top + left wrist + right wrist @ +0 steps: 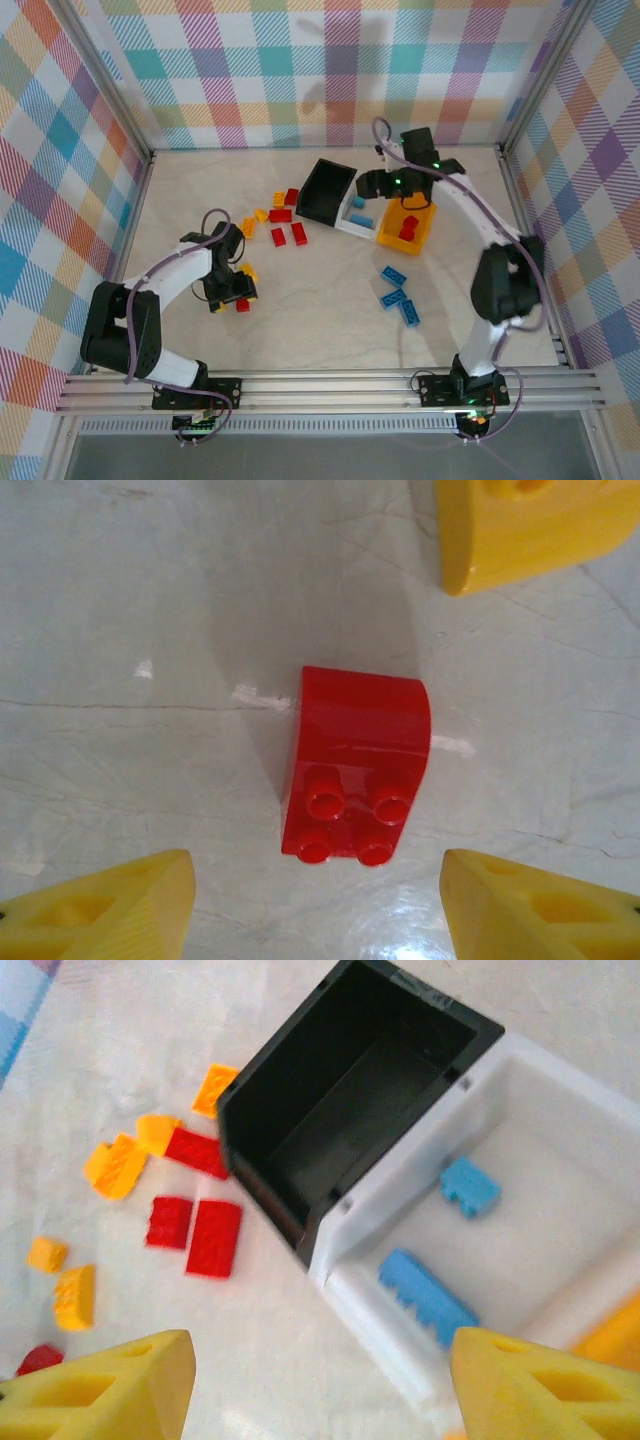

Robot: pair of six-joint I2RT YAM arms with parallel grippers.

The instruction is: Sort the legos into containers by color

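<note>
My left pincer (316,908) is spread wide, low over the table (120,630). It has one yellow finger on either side of a red brick (360,765), and neither is touching it as far as I can tell. A yellow brick (530,530) sits just beyond. The right pincer (320,1390) is spread too, carrying nothing, hanging above the bins.

Here's the score as I read it. The white bin (372,1222) has two blue bricks (430,1295) in it. From overhead, the orange bin (429,228) holds a couple of red bricks (408,228). The black bin (350,1090) stands upright beside the white one, mouth up, and bare inside. So no yellow is home yet.

There's plenty left to do. Three loose blue bricks (395,295) lie on the table near the right arm, well apart from the bins. A scatter of red and yellow pieces (280,222) lies just beside the black bin. Then there's the red and yellow pair under my left arm. I'd call it early days, well under half sorted. My next job looks like closing on this red one and carrying it across to the orange bin.
</note>
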